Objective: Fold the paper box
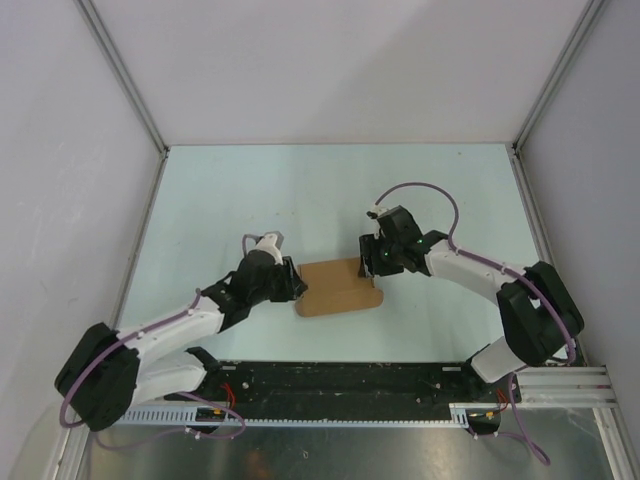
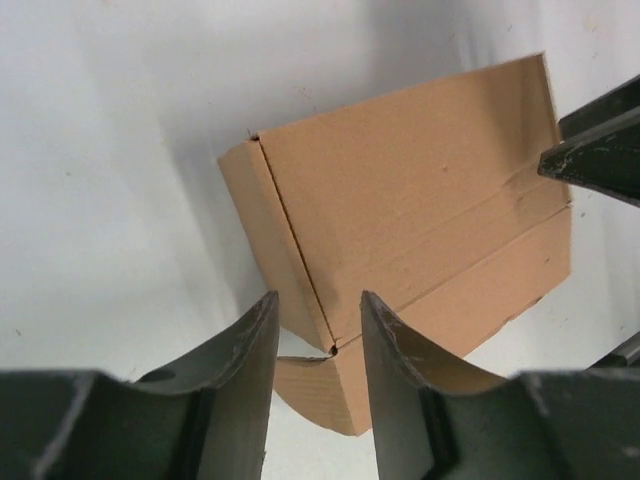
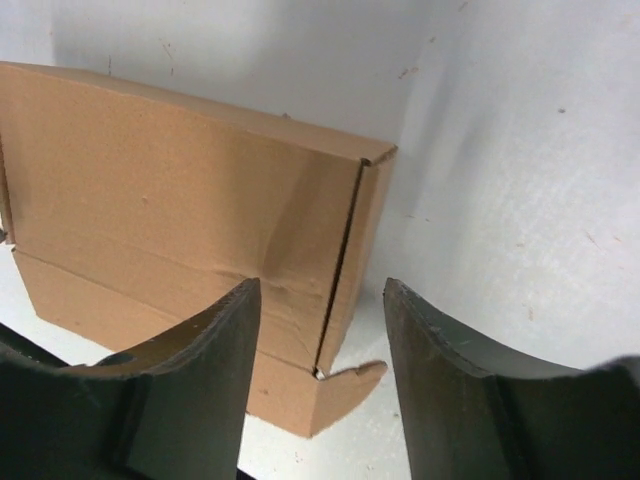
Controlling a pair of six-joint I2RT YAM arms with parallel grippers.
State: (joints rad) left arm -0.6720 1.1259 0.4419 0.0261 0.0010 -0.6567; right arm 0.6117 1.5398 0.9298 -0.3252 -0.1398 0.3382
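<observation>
top external view: paper box (image 1: 338, 288), lid down, lies between left gripper (image 1: 296, 284) and right gripper (image 1: 371, 268); both jaws stand apart at its ends.

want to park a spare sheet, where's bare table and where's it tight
Free: the broad stretch of table beyond the paper box, out to the far edge and both far corners. Crowded: the near middle, where the left gripper and right gripper, both open, sit at the box's two ends. The narrow strip on the box's near side is hemmed in by both.
</observation>
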